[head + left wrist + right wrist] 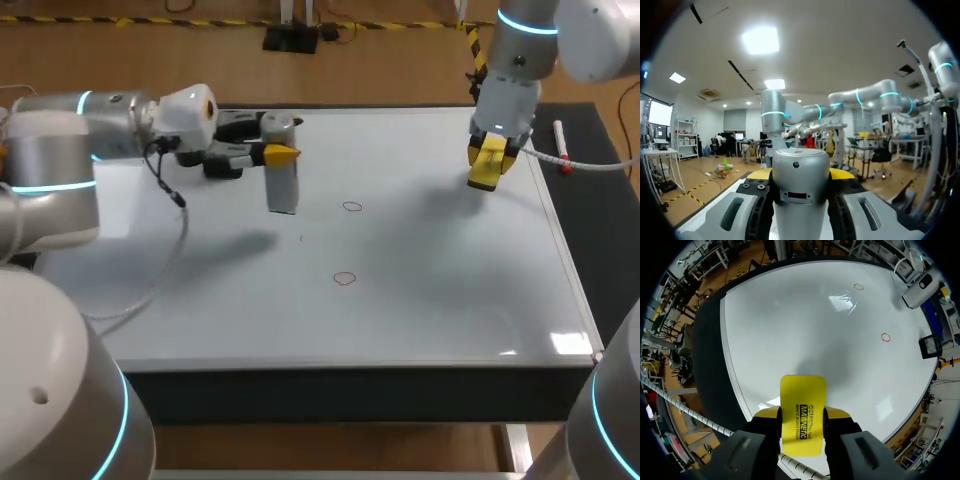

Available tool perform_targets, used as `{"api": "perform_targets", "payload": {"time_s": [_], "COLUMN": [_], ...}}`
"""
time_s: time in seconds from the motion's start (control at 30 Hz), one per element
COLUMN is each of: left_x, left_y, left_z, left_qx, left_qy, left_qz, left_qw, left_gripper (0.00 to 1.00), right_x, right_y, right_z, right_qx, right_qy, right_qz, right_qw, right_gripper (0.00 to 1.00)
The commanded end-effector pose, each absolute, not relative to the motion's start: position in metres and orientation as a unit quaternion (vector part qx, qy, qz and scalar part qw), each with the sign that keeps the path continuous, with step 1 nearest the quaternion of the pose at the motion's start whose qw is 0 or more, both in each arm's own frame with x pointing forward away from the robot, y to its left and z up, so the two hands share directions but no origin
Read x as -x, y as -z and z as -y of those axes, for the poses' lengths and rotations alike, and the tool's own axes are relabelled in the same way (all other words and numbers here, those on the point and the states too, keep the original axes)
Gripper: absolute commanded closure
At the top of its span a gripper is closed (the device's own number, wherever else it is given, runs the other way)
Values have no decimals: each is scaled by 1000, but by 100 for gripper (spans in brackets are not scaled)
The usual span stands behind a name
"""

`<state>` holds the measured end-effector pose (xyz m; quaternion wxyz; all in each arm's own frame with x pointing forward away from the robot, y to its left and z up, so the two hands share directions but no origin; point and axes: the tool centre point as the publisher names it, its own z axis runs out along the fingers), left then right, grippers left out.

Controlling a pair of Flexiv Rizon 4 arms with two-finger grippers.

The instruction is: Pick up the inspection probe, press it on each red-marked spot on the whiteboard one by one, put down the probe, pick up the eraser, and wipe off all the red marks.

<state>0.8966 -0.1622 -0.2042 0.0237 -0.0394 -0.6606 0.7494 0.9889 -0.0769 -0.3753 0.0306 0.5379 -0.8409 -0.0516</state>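
the probe (284, 190) hangs over the whiteboard's (430, 280) far left, clamped in my left claw (277, 152). my right claw (488, 158) pinches the eraser (802, 400). wiping too soon could remove unprobed red rings (351, 207).

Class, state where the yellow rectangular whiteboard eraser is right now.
The yellow rectangular eraser sits gripped in the right gripper, over the whiteboard's far right corner in the head view, right of the far red circle.
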Motion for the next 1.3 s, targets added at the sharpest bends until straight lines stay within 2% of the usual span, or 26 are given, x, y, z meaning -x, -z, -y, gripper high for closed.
{"api": "perform_targets", "payload": {"time_s": [0.03, 0.8, 1.3], "left_x": [-906, -925, -936], "left_y": [208, 229, 244], "left_z": [176, 239, 273], "left_qx": [62, 88, 60], "left_qy": [-748, -749, -748], "left_qz": [659, 650, 656], "left_qw": [48, 90, 78], "left_gripper": [100, 100, 100], "right_x": [-990, -990, -990], "right_y": [375, 375, 375], "right_z": [77, 77, 77], "right_qx": [-539, -539, -539], "right_qy": [50, 50, 50], "right_qz": [840, 840, 840], "right_qw": [32, 32, 32], "right_gripper": [100, 100, 100]}}
